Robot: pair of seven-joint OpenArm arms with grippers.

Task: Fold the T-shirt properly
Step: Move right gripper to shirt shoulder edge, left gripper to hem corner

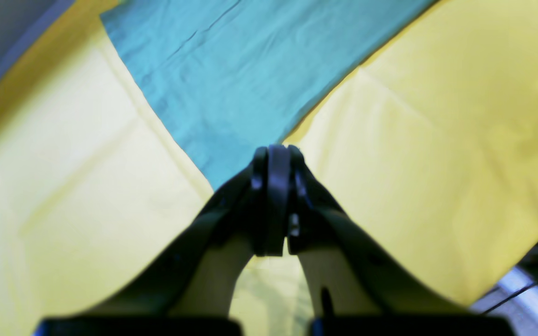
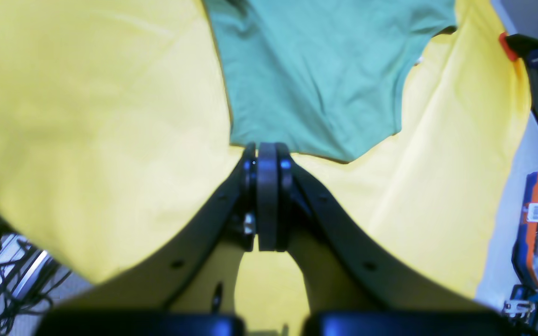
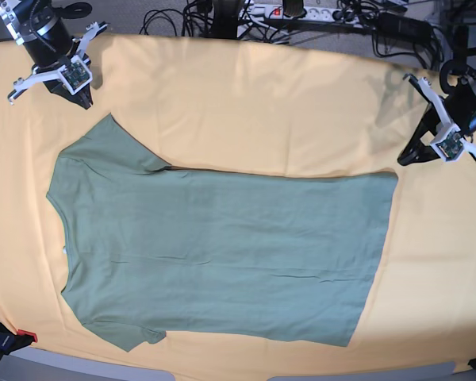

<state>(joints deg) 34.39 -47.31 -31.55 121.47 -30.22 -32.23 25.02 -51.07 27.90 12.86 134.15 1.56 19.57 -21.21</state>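
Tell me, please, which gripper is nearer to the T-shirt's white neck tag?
Right gripper: it hovers by the sleeve at the collar end. The left gripper sits past the hem, far from the tag.

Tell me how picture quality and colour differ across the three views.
Left wrist view: soft focus, and the T-shirt is tinted blue-turquoise over a pale, washed-out yellow cloth. Right wrist view: sharper, shirt teal-green, edges bowed by the wide lens. Base view: sharpest, even light, shirt sage green, cloth orange-yellow.
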